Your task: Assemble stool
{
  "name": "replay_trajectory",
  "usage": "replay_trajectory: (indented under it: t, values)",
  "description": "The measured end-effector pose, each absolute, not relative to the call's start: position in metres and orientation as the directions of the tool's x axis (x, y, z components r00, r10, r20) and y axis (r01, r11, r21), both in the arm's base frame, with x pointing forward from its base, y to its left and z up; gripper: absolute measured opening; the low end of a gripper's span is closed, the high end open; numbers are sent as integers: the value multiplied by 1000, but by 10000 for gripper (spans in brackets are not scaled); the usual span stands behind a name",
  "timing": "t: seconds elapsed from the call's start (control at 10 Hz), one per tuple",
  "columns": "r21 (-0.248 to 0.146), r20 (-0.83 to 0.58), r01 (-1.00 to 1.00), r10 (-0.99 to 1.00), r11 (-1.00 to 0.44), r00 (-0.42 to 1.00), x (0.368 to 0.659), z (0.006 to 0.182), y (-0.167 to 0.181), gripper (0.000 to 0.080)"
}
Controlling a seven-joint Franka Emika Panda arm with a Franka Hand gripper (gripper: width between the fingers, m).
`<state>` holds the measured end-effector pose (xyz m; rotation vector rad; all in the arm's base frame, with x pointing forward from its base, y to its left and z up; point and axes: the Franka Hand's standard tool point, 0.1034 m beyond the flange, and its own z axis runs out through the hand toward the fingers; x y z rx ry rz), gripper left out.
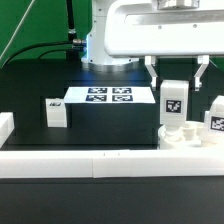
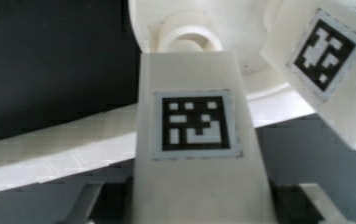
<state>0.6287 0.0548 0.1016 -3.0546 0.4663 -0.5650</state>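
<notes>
The gripper [image 1: 176,84] hangs at a tilt over a stool leg [image 1: 173,102], fingers to either side. It looks like the finger pads grip it on both sides, but it's hard to be sure at this size. That leg stands upright, long axis vertical, with its bottom end on the round seat [image 1: 190,138]. The seat lies flat against the front rail [image 1: 80,163], on the exterior view's right. A second leg [image 1: 215,117] stands upright on the seat just beside it. The third leg [image 1: 55,113] sits alone on the black table [image 1: 110,128], well apart to the left, with open room around it.
</notes>
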Motion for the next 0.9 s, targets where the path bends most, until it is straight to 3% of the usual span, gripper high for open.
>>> replay_trajectory:
  t: [0.4, 0.9]
  values:
    - [-40, 338, -285, -281, -958, 898, 625, 86, 55, 337]
    - [-45, 368, -276, -273, -960, 889, 630, 85, 58, 337]
